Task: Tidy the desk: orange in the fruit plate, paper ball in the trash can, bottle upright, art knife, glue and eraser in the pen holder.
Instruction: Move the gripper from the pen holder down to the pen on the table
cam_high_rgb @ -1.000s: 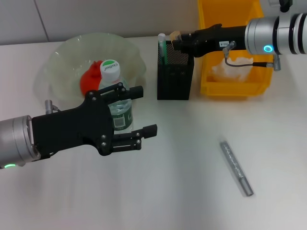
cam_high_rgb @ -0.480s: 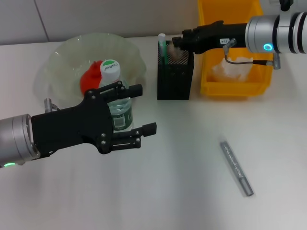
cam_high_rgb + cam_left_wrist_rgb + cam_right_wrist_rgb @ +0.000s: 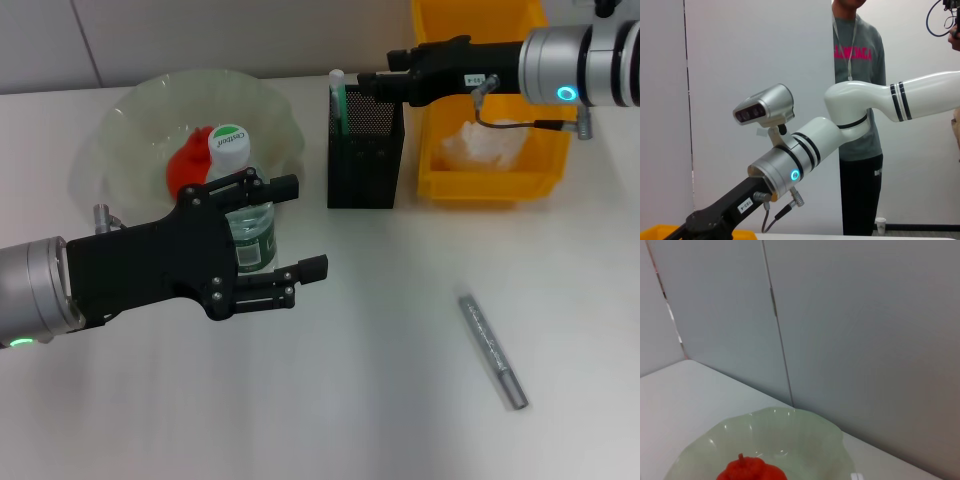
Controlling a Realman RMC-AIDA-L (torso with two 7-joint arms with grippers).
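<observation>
L gripper [image 3: 285,232] sat w/ jaws wide by the upright bottle [image 3: 238,200], just in front of the fruit plate [image 3: 130,120] holding the orange [image 3: 186,165]. R gripper [image 3: 372,84] was over the pen holder [image 3: 365,155]; jaws opening. Paper ball [image 3: 485,143] lay in the trash can [image 3: 438,30].

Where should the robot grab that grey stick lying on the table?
Probably around the middle of the art knife, coming straight down from above. It lies flat on the bare table, long and thin, so fingers should close across its narrow width. Nothing crowds it; the left gripper, at the bottle, is nearer.
</observation>
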